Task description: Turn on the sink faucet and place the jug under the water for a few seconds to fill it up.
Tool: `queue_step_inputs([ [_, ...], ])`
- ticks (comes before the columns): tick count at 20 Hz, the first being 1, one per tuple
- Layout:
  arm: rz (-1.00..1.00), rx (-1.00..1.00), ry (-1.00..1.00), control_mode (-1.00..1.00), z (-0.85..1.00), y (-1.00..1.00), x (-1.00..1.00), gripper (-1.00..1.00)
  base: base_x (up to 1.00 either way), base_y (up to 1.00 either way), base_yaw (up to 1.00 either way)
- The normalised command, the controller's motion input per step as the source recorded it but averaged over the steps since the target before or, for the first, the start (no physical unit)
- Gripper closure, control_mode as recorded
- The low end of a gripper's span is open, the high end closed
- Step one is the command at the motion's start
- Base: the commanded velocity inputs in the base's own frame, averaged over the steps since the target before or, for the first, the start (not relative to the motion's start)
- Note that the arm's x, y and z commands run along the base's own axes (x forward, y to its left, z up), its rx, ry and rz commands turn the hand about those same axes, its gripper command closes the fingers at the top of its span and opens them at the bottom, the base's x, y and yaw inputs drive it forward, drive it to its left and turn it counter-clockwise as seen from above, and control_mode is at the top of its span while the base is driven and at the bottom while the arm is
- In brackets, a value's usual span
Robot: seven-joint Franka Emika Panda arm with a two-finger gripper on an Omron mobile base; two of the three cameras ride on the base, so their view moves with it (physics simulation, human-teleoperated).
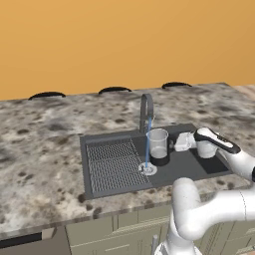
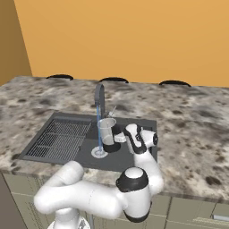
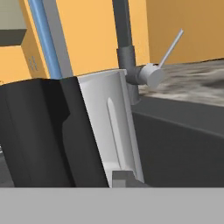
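Note:
The jug (image 1: pixel 158 143) stands upright over the dark sink (image 1: pixel 194 168), its black base low in the basin. My gripper (image 1: pixel 174 144) reaches in from the right and is shut on the jug's black side handle (image 3: pixel 39 135). The sink faucet (image 1: pixel 146 110) arches just behind the jug. The water (image 1: pixel 148 144) falls as a thin blue stream along the jug's left edge and lands on the round silver drain (image 1: pixel 148 169). In the right base view the jug (image 2: pixel 106 130) sits just right of the water (image 2: pixel 98 129), with my gripper (image 2: pixel 119 137) on its near right side.
A ribbed draining grid (image 1: pixel 112 167) fills the sink's left half. The faucet's thin lever (image 3: pixel 170 48) sticks up to the right of the spout. Speckled stone counter (image 1: pixel 40 149) surrounds the sink, with an orange wall behind and cabinet fronts below.

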Motion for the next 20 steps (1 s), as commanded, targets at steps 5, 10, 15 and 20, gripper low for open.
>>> queue_step_inputs([
  [5,0.07,0.00,0.00,-1.00,-0.06,0.10,-0.08,1.00,0.00,0.00,0.00],
  [10,0.09,0.00,0.00,-1.00,-0.01,0.23,-0.12,1.00,0.00,0.00,0.00],
  [15,0.06,0.00,0.00,-1.00,0.00,0.20,-0.01,1.00,0.00,0.00,0.00],
  [20,0.05,0.00,0.00,-1.00,0.00,0.07,-0.07,1.00,0.00,0.00,0.00],
])
